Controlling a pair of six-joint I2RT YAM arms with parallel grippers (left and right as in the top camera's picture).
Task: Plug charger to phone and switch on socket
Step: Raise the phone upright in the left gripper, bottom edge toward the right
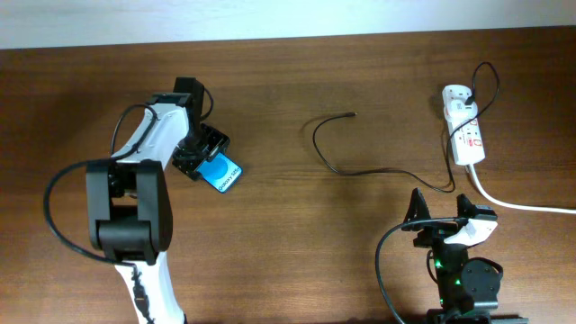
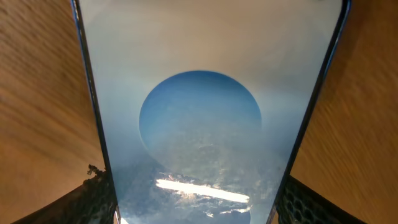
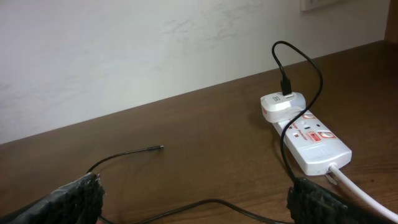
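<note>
My left gripper (image 1: 200, 153): fingers (image 2: 93, 202) clamped on the edges of a slim black-rimmed, blue-screened phone (image 2: 199, 124) jutting ahead. My right gripper (image 3: 199, 210): spread wide, empty. Thin black charger cable (image 3: 124, 154) ahead; white oblong socket strip (image 3: 314, 140) ahead-right.

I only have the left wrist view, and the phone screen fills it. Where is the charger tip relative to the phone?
Observer: The charger tip lies loose on the table, well to the right of the phone. It is not plugged in.
Operator: Is the other end connected?
Observer: Yes. The adapter sits in the socket at the far right of the table.
Operator: And the right gripper?
Observer: The right gripper is open and empty. It is near the front edge, and nothing lies between its fingers.
</note>
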